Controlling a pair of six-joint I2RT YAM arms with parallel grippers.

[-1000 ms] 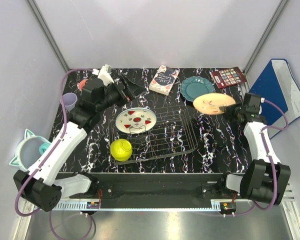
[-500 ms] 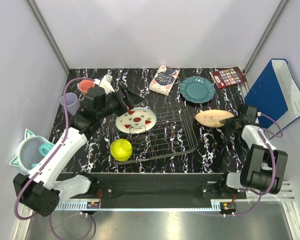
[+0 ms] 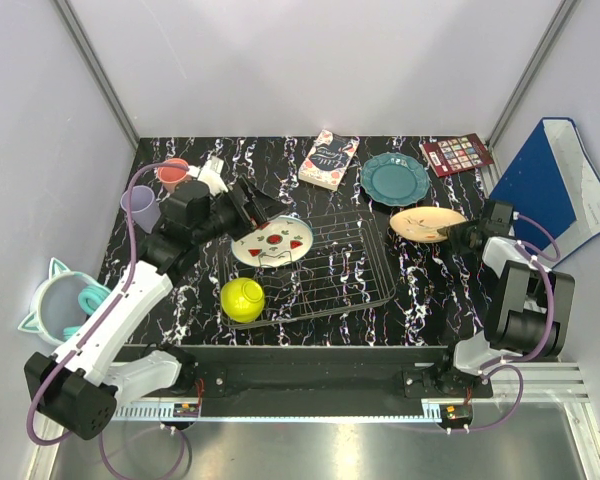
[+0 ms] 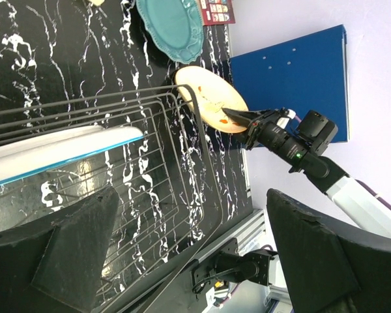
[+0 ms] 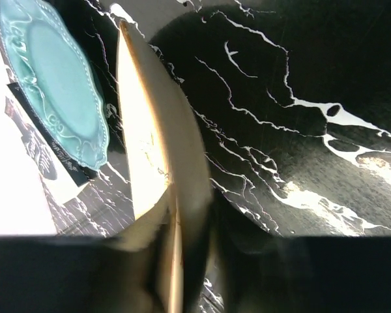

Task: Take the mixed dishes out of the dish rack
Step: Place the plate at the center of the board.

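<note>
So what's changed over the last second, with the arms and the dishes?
The right gripper, still shut on the peach plate, lowered it toward the table right of the dish rack. The left gripper, open, moved nearer the white red-spotted plate in the rack. That plate, the teal plate and the yellow-green bowl stayed put.

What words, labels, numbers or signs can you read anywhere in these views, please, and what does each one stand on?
No text can be read in any view.
Patterned book: dark cover panel with pale marks, too small to read.
Maroon card: a grid of small coloured squares, any print on it too small to read.
Blue folder: no lettering visible.
</note>
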